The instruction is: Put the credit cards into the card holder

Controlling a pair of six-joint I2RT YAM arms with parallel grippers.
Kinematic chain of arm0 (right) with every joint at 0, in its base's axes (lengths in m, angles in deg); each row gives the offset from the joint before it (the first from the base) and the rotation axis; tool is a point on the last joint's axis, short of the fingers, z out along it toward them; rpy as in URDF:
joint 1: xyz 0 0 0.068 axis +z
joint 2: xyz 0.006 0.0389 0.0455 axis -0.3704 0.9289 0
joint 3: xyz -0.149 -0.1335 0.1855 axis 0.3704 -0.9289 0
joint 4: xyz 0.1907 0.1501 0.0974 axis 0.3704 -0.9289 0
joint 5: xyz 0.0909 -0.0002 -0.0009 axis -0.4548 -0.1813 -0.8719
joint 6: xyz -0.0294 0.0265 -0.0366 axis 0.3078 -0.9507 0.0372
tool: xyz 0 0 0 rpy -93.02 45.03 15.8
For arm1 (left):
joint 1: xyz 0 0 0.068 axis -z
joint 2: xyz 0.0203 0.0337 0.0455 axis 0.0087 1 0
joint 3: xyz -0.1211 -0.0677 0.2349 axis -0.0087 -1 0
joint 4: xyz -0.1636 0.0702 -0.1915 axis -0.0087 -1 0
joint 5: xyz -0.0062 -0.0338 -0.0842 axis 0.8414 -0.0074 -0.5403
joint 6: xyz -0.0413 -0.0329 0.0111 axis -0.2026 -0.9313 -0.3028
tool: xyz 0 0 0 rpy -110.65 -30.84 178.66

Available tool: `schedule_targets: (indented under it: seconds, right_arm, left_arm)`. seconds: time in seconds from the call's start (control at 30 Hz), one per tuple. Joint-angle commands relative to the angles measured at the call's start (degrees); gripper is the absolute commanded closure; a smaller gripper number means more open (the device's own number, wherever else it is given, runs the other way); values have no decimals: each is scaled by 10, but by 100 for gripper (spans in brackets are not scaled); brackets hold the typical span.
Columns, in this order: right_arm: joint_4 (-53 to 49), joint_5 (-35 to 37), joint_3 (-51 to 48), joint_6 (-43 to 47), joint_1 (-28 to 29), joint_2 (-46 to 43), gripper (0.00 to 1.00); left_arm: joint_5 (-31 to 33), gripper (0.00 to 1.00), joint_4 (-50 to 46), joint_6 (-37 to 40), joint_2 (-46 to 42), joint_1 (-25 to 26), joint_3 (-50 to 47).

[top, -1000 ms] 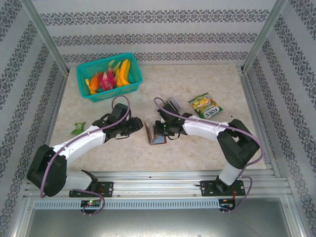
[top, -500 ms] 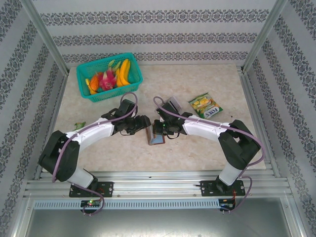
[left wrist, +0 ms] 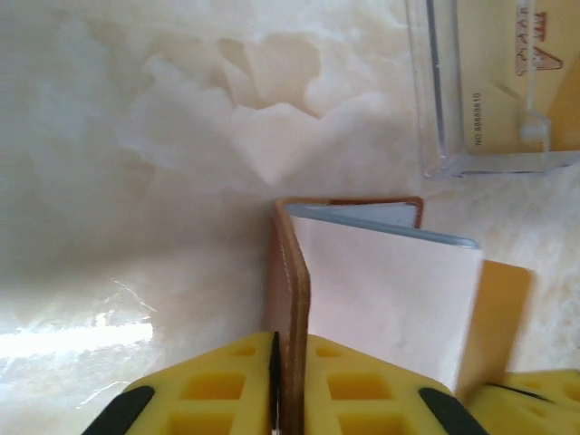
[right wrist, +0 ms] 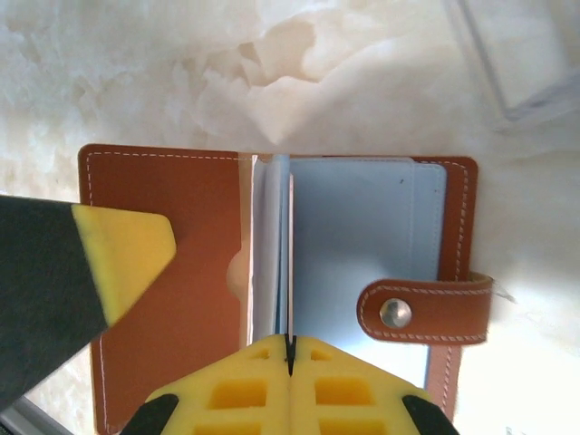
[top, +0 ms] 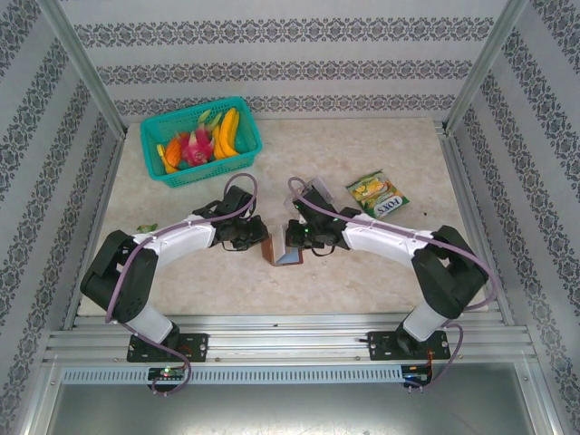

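Standing half open on the table [top: 381, 263] between both arms, holder [right wrist: 172, 217], left gripper [left wrist: 283, 358] clamped on its brown cover, right gripper [right wrist: 290, 349] pinched shut on a thin pale leaf [right wrist: 289, 245] inside, card or sleeve unclear, snap strap [right wrist: 426, 313] opposite, clear box [left wrist: 480, 100] just beyond.

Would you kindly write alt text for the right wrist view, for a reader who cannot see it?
An open brown card holder lies on a pale marbled table, with the right tool pinching one of its grey-blue inner leaves. The left tool's yellow finger overlaps its left cover.
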Motion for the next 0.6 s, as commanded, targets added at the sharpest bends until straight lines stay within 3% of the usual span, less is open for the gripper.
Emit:
schedule_targets:
  seconds: [0.0,0.17,0.57]
  right_arm:
    - [-20,31,-14,19,-13,-50,100]
    - [-49,51,-14,20,-18,-79,100]
    - [-36,40,-23,7,-16,-80,100]
  left_arm:
    - [20,91,-17,5,-13,3,-13]
    - [24,99,-13,4,-11,3,-16]
    - [24,99,-8,2,-8,3,-21]
